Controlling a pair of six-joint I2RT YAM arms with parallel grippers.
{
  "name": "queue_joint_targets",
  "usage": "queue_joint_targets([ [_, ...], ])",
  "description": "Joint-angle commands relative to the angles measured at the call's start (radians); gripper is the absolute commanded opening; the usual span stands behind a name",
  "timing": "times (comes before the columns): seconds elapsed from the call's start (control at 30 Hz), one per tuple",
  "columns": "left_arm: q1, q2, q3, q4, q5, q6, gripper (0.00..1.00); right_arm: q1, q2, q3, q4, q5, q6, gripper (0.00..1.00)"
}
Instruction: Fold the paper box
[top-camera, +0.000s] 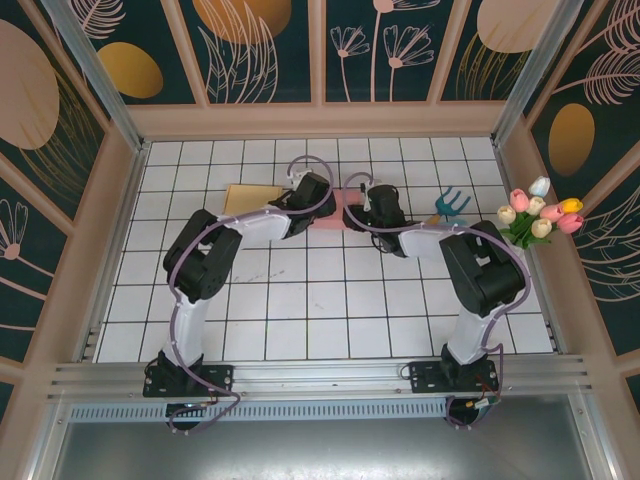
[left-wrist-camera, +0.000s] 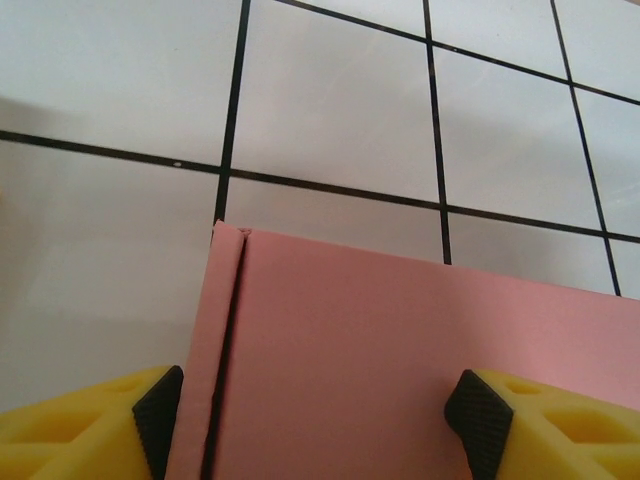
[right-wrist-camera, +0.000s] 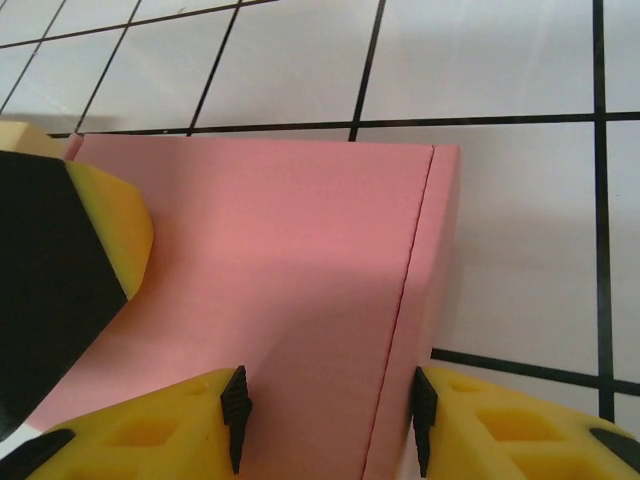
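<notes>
Creasing seemed my step: left gripper (left-wrist-camera: 320, 425) wide, right gripper (right-wrist-camera: 325, 430) half-parted, both over the box (left-wrist-camera: 400, 340) at 12 o'clock, clamping nothing; next, both grippers needed to back away.

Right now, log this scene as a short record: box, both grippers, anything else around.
box: pink paper box on the tiled table, between both grippers, side flap creased
left gripper: jaws apart over the box panel
right gripper: jaws apart, astride the flap crease
others: tan sheet, teal rake, tulips
</notes>
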Motion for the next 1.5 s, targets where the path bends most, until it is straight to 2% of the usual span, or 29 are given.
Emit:
queue_joint_targets([
  [0.0,0.004,0.051,0.063,-0.031,0.003,0.025,0.74,0.006,0.030,0.043,0.046,-0.051,0.001,0.49],
  [0.13,0.023,0.077,0.079,-0.048,-0.039,0.032,0.78,-0.015,0.051,0.056,0.042,-0.043,-0.008,0.50],
  [0.3,0.042,0.059,0.062,-0.056,-0.064,0.062,0.89,-0.023,0.025,0.037,0.040,-0.013,-0.026,0.53],
  [0.5,0.042,-0.047,0.003,-0.025,-0.114,0.123,0.98,-0.038,-0.065,0.007,0.017,0.036,-0.052,0.56],
  [0.63,0.042,-0.160,-0.087,0.041,-0.149,0.166,0.99,-0.045,-0.174,-0.053,0.032,0.080,-0.076,0.57],
  [0.67,0.042,-0.201,-0.130,0.073,-0.164,0.187,0.98,-0.045,-0.212,-0.075,0.038,0.111,-0.087,0.57],
  [0.7,0.042,-0.253,-0.191,0.125,-0.173,0.218,0.99,-0.046,-0.251,-0.097,0.043,0.145,-0.101,0.64],
  [0.73,0.042,-0.303,-0.254,0.189,-0.184,0.248,0.99,-0.046,-0.286,-0.120,0.052,0.170,-0.120,0.75],
  [0.77,0.043,-0.368,-0.337,0.262,-0.208,0.281,0.99,-0.047,-0.334,-0.156,0.078,0.206,-0.148,0.97],
  [0.87,0.042,-0.563,-0.572,0.453,-0.310,0.384,0.99,-0.058,-0.479,-0.292,0.192,0.320,-0.215,0.99],
  [0.93,0.042,-0.668,-0.701,0.538,-0.347,0.488,0.99,-0.084,-0.546,-0.375,0.300,0.314,-0.333,0.99],
  [1.0,0.042,-0.755,-0.849,0.666,-0.411,0.597,0.98,-0.096,-0.554,-0.450,0.426,0.436,-0.412,0.99],
  [1.07,0.041,-0.822,-0.979,0.812,-0.452,0.691,0.99,-0.137,-0.556,-0.464,0.402,0.411,-0.427,0.99],
  [1.13,0.041,-0.888,-1.092,0.943,-0.482,0.769,0.98,-0.186,-0.561,-0.474,0.363,0.401,-0.375,0.99],
  [1.3,0.048,-0.989,-1.156,0.902,-0.566,0.835,0.98,-0.301,-0.571,-0.569,0.427,0.322,-0.319,0.99],
  [1.37,0.073,-0.981,-1.191,0.968,-0.543,0.869,0.98,-0.344,-0.569,-0.616,0.487,0.268,-0.319,0.99],
  [1.47,0.138,-0.957,-1.260,1.104,-0.420,0.894,0.98,-0.419,-0.547,-0.657,0.542,0.161,-0.266,0.99],
])
